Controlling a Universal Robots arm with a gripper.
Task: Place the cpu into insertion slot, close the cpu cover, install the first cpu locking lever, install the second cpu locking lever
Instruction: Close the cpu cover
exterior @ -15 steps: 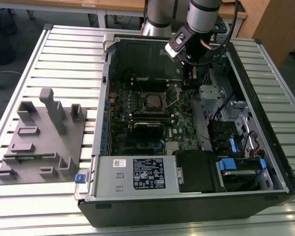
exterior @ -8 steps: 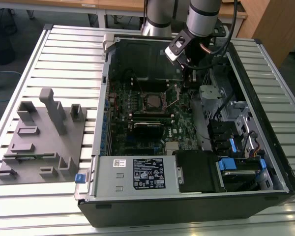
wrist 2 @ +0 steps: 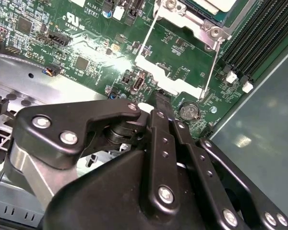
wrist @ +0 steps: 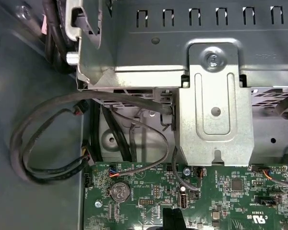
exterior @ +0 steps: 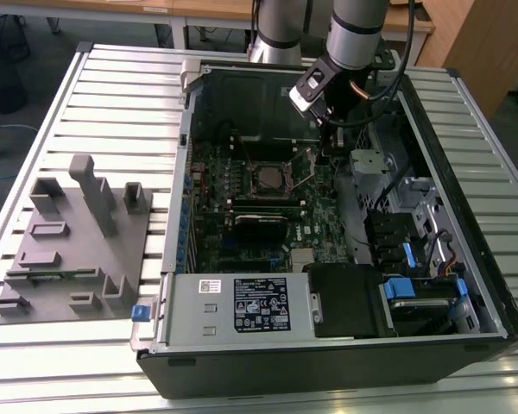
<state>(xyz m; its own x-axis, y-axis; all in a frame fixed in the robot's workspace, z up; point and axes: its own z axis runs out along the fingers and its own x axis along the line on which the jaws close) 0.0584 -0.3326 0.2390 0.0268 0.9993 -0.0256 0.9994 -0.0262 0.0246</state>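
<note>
At the exterior view's left, the grey fixture (exterior: 69, 233) sat on the slatted bench (exterior: 121, 95). Just beside it stood the open computer case (exterior: 328, 366), with the motherboard (exterior: 315, 228) exposed. The cpu (exterior: 266, 178) lay in its socket near the board's middle. In the second wrist view, the cpu cover (wrist 2: 187, 21) framed the chip. Toward the exterior view's right of the socket, your arm (exterior: 356, 34) reached down into the case. In the second wrist view, your gripper (wrist 2: 158, 98) hung close over the board near a coin cell (wrist 2: 188, 110), its jaws clenched together on nothing.
</note>
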